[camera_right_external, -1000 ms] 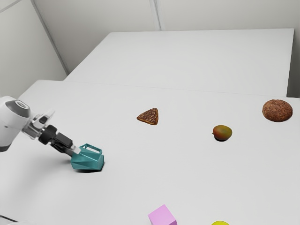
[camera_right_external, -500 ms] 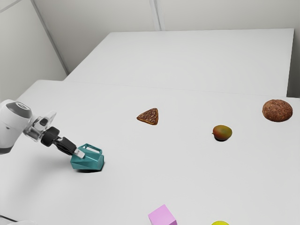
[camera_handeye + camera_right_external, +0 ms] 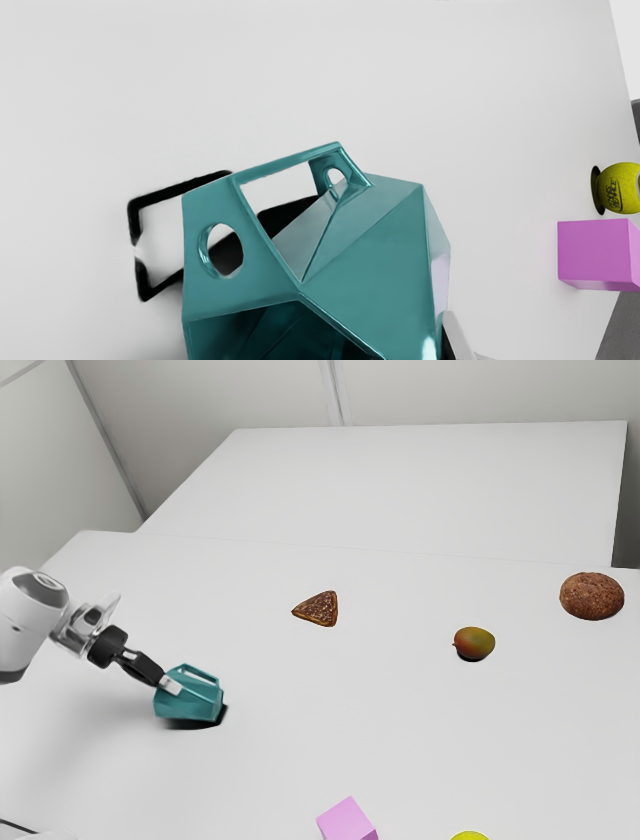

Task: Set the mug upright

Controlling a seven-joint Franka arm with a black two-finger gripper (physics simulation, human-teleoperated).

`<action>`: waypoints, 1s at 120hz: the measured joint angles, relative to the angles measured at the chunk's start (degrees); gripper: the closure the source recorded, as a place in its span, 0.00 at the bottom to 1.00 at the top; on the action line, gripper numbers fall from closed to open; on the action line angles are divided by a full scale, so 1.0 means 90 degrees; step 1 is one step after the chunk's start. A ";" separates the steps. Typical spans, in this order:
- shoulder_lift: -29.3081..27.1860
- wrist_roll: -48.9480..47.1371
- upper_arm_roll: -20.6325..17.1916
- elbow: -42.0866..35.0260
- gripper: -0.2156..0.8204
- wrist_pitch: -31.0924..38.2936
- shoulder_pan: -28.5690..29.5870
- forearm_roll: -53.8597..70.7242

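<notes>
1. Well, pale grey walls [image 3: 480,390] rise behind everything.
2. The smooth white table [image 3: 400,740] spreads below, with another pale surface [image 3: 420,480] beyond it.
3. My gripper [image 3: 172,685] is clamped on the teal mug [image 3: 196,705], toward the exterior view's left.
4. The mug tilts at my fingertips, its mouth facing back toward me.

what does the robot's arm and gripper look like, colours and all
The arm has a smooth, rounded white shell with a dark grey cap bearing a pale ring-like marking. Near the wrist are pale grey and silvery parts. The gripper is black and slim, with pale grey fingertips. I can't make out any lettering on it.
</notes>
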 joint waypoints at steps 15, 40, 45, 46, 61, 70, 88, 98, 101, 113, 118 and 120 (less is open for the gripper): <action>-0.0156 -0.0075 -0.0200 0.0002 0.97 0.0120 0.0035 0.0078; -0.0423 -0.0403 -0.0712 0.0005 0.97 0.0627 0.0090 0.0643; -0.0500 -0.0511 -0.0728 0.0010 0.97 0.0718 0.0002 0.0833; -0.0522 -0.0532 -0.0751 0.0011 0.97 0.0738 0.0003 0.0868; -0.0748 -0.0943 -0.1131 0.0078 0.97 0.0949 -0.0023 0.1537; -0.0817 -0.1203 -0.1260 0.0123 0.97 0.1023 -0.0111 0.1832; -0.1112 -0.1758 -0.1707 0.0148 0.97 0.1199 -0.0034 0.2486; -0.1195 -0.2080 -0.1928 0.0147 0.97 0.1335 -0.0047 0.2854; -0.1203 -0.2172 -0.1996 0.0145 0.97 0.1397 -0.0045 0.2949; -0.1191 -0.2587 -0.2238 0.0127 0.97 0.1689 -0.0056 0.3460; -0.1180 -0.2759 -0.2344 0.0100 0.97 0.1858 -0.0042 0.3664; -0.1177 -0.2829 -0.2381 0.0090 0.97 0.1924 -0.0043 0.3749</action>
